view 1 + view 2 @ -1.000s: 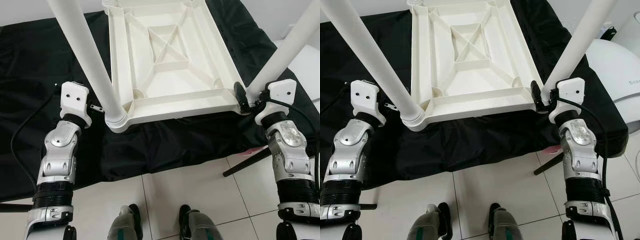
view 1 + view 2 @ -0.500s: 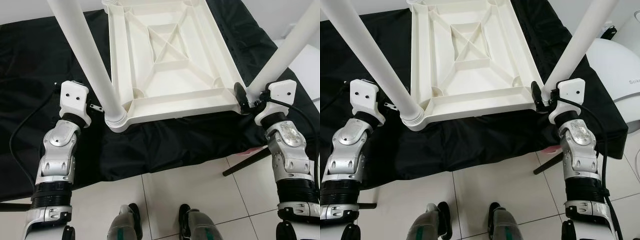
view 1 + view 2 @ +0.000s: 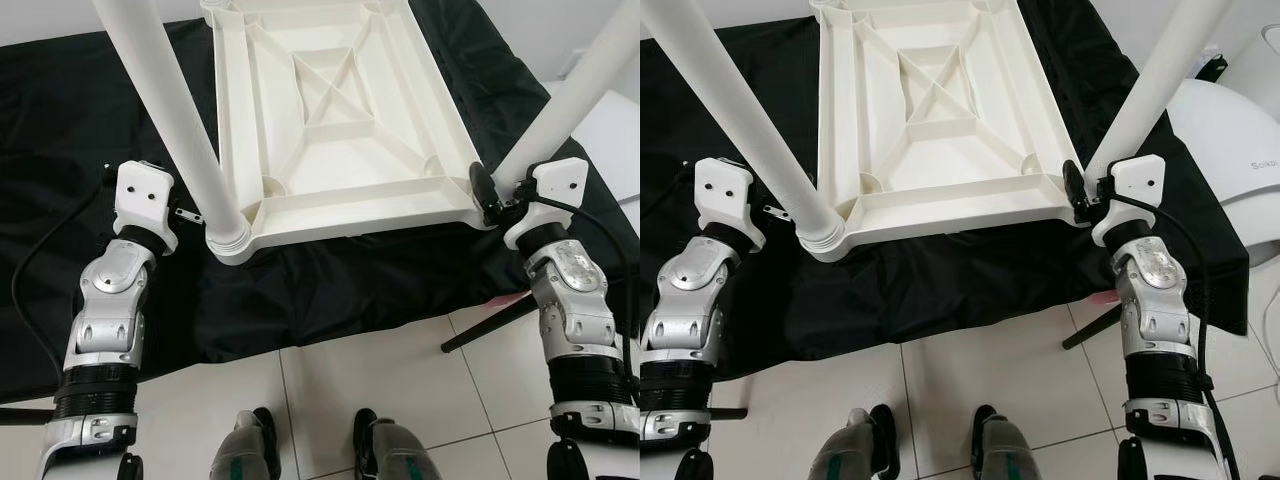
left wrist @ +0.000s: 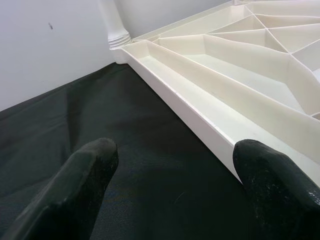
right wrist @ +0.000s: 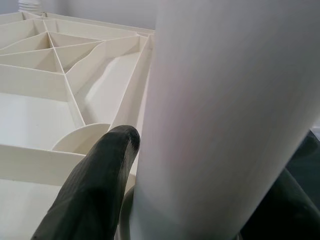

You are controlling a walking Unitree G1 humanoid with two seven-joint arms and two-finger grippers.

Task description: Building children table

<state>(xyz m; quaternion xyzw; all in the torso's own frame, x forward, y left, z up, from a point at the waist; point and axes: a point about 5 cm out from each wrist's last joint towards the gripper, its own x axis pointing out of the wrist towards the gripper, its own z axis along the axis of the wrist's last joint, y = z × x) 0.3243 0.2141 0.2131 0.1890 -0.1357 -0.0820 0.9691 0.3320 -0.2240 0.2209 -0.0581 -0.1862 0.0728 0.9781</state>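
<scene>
- The left gripper hovers with its fingers spread wide and holding nothing, over the black cloth; the near-left leg stands just beside it.
- The upturned white plastic tabletop lies ahead of and between both grippers on the cloth, ribs up. It looks light, stiff and smooth, likely slick; the rim or a leg's base seems the surest hold.
- The right gripper is closed around the near-right leg low by its socket, one finger pressed to the tube.
</scene>
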